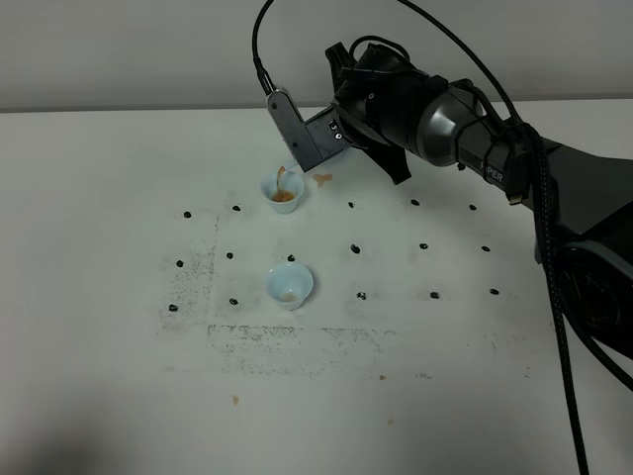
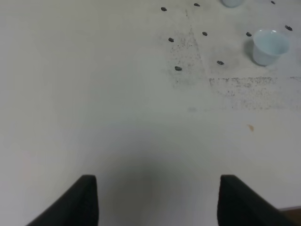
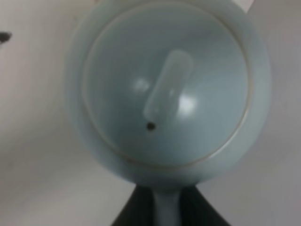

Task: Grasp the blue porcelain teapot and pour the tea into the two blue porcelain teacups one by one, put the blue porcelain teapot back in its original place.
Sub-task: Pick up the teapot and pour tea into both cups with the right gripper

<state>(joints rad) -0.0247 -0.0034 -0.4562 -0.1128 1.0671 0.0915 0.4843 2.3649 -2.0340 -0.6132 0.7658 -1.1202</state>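
Note:
The blue porcelain teapot (image 3: 167, 89) fills the right wrist view from above, with its lid and knob. My right gripper (image 3: 167, 209) is shut on its loop handle. In the exterior view the right gripper (image 1: 297, 143) reaches across over the far teacup (image 1: 284, 191), and the arm hides the teapot. A thin brown stream of tea (image 1: 283, 176) falls into that cup, which holds brown tea. The near teacup (image 1: 289, 285) holds a little tea; it also shows in the left wrist view (image 2: 269, 45). My left gripper (image 2: 157, 200) is open and empty above bare table.
The white table (image 1: 99, 297) carries a grid of small black marks (image 1: 355, 248) and grey scuffing around the cups. Small brown tea spots lie by the far cup (image 1: 322, 179) and near the front (image 1: 235, 400). The right arm's cables (image 1: 554, 297) hang at the right.

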